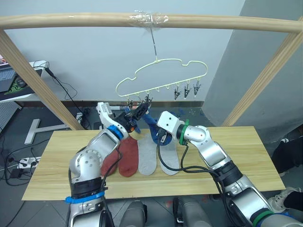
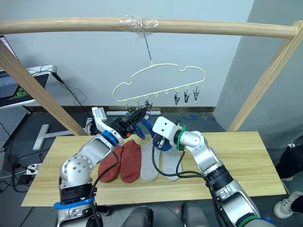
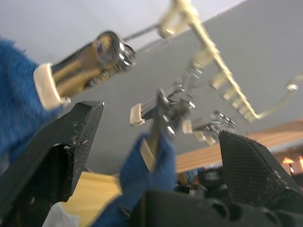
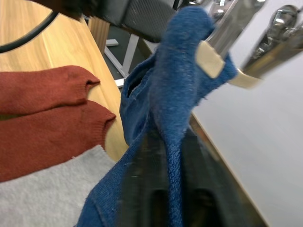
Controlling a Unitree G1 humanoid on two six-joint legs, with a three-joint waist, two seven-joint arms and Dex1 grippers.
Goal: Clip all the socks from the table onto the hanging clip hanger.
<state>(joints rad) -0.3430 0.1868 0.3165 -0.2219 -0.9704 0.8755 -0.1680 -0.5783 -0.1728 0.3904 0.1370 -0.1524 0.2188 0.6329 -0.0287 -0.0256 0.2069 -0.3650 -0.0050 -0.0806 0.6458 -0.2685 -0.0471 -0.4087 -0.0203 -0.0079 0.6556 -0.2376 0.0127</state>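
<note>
Left gripper point(image 3: 156, 156) spread open at the clip hanger point(image 1: 163, 75) — right gripper point(image 4: 163, 189) pinches a blue sock point(image 4: 175, 90); four socks lie mid-tabletop point(image 1: 246, 156).

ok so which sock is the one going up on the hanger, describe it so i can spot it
Start at the wooden pole across the top and follow the wire down to the pale yellow-green hanger. Under its left end, a blue sock is lifted off the table, held by the right gripper. The other socks there, two rust-red and two grey, lie flat.
</note>
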